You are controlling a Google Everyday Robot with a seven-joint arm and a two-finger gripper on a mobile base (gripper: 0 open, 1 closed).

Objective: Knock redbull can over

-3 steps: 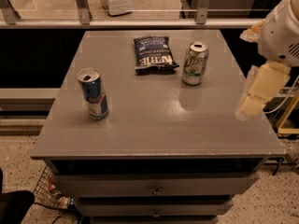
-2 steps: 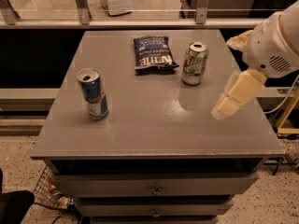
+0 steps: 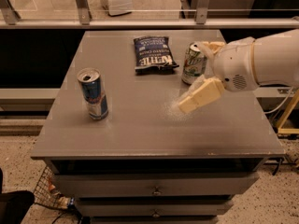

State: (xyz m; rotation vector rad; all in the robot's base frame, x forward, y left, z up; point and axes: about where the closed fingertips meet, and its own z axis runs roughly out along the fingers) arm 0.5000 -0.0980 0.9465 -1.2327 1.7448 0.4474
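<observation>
Camera view: the slim blue-and-silver redbull can [image 3: 93, 94], silver-topped, stands upright at nine o'clock on the worktop [image 3: 140, 134]. The tool [image 3: 191, 76] hovers open at three o'clock, well apart.

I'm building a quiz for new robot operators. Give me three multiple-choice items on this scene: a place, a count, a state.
1. Where is the gripper? A. Over the table's right half, apart from the redbull can. B. Touching the redbull can. C. Below the tabletop.
2. How many cans stand on the table? A. One. B. Four. C. Two.
3. How is the redbull can? A. Lying down. B. Upright. C. Crushed.
Key: A, it is beside the white-and-green can, with bare tabletop between it and the redbull can; C, those two cans; B, its silver top faces up.
</observation>
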